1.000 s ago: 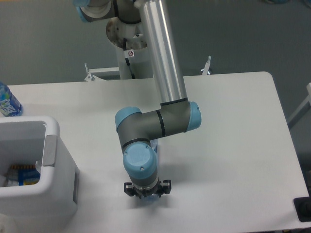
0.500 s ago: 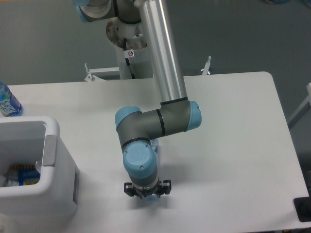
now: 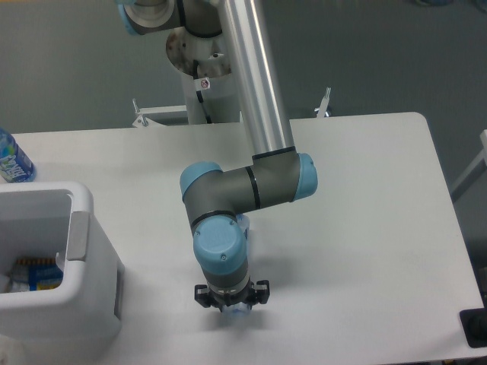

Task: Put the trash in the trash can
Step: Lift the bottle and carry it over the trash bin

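- You see the gripper (image 3: 230, 302) low over the white table (image 3: 365, 228), well to the right of the trash can (image 3: 57, 266) and pointing straight down, with the arm's wrist covering most of it.
- You cannot tell how far the fingers are parted; a bluish clear thing shows between them, probably the crushed bottle (image 3: 241, 226), part of which also shows behind the wrist.
- The trash can sits at the table's left front edge, its grey side panel facing the gripper.
- Inside the trash can you can make out something with blue and yellow print.
- A blue-labelled bottle (image 3: 12, 158) stands behind the trash can, at the table's left edge.
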Controlling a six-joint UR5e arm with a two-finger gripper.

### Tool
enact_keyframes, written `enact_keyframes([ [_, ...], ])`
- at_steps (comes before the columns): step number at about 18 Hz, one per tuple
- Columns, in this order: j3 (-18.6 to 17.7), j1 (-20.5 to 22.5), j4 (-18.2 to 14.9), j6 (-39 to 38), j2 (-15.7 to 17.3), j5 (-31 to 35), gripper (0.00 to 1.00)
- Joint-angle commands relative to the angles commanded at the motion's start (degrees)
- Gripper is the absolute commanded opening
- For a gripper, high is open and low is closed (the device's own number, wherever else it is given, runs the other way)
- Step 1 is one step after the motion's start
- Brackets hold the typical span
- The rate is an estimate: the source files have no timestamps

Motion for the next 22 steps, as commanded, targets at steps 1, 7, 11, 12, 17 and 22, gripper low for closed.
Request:
enact_keyframes([
  [1, 1.0, 0.6, 0.9, -0.4, 0.5, -1.5, 0.52],
  [7, 8.0, 3.4, 5.0, -8.5, 4.5, -9.8, 0.52],
  [11, 11.0, 3.4, 9.7, -12.4, 6.9, -9.8, 0.52],
  [12, 11.1, 3.4, 11.2, -13.2, 7.3, -9.8, 0.52],
  [17, 13.7, 3.4, 15.9, -19.1, 9.6, -9.8, 0.52],
  [22, 14.3, 0.8, 15.9, -20.1, 13.2, -9.8, 0.52],
])
